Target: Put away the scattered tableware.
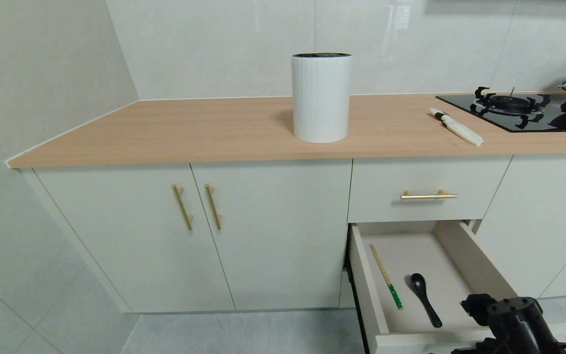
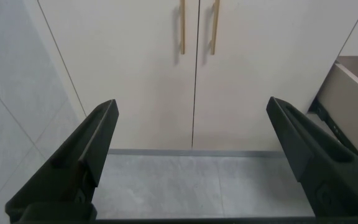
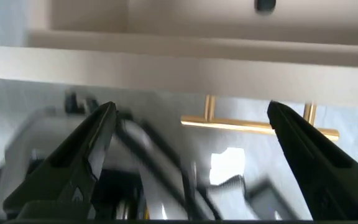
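Right gripper is hovering, fingers apart, at the open drawer's handle; chopsticks and spoon are lying inside, so I'm suggesting centring on the handle and moving it straight; left gripper is also sitting with fingers apart.

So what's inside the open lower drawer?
Chopsticks and a black spoon lie on the drawer floor. Its near right corner is hidden behind the right arm.
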### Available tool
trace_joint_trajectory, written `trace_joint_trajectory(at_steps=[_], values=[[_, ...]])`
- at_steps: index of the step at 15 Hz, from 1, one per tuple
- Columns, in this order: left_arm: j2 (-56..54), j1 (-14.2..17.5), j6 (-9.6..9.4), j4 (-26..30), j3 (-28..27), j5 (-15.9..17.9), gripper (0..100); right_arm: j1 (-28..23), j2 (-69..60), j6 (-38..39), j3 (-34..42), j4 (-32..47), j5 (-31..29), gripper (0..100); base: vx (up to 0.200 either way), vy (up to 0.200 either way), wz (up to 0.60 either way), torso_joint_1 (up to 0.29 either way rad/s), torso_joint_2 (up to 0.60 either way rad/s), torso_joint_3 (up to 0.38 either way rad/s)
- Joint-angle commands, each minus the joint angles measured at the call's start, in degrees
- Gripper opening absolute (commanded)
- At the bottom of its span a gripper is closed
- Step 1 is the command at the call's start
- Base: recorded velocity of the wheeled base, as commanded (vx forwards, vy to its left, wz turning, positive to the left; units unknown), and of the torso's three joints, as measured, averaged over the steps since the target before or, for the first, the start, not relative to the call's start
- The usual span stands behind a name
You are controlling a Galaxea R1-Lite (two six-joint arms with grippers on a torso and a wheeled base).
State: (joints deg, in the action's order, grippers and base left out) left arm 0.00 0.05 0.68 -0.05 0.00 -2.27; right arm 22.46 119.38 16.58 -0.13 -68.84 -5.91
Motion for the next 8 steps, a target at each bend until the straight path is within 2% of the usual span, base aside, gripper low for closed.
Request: trace_joint_trajectory(at_steps=[1,4,8], values=[[0.00,-0.05,0.02,-0.04,0.00,-0.02,100,-0.22,2.52,-0.32,-0.13,-2.35,-0.15,100,0.000,0.000,0.00,0.000,0.00,0.000],[0.00,0.04,0.02,-0.04,0.00,-0.02,100,-3.56,6.30,-3.13,-1.45,-8.68,0.29,100,0.000,0.000,0.00,0.000,0.00,0.000],[0.00,0.04,0.02,-0.04,0.00,-0.02,100,-6.55,8.32,-5.50,-6.46,-10.00,1.25,100,0.000,0.000,0.00,0.000,0.00,0.000]])
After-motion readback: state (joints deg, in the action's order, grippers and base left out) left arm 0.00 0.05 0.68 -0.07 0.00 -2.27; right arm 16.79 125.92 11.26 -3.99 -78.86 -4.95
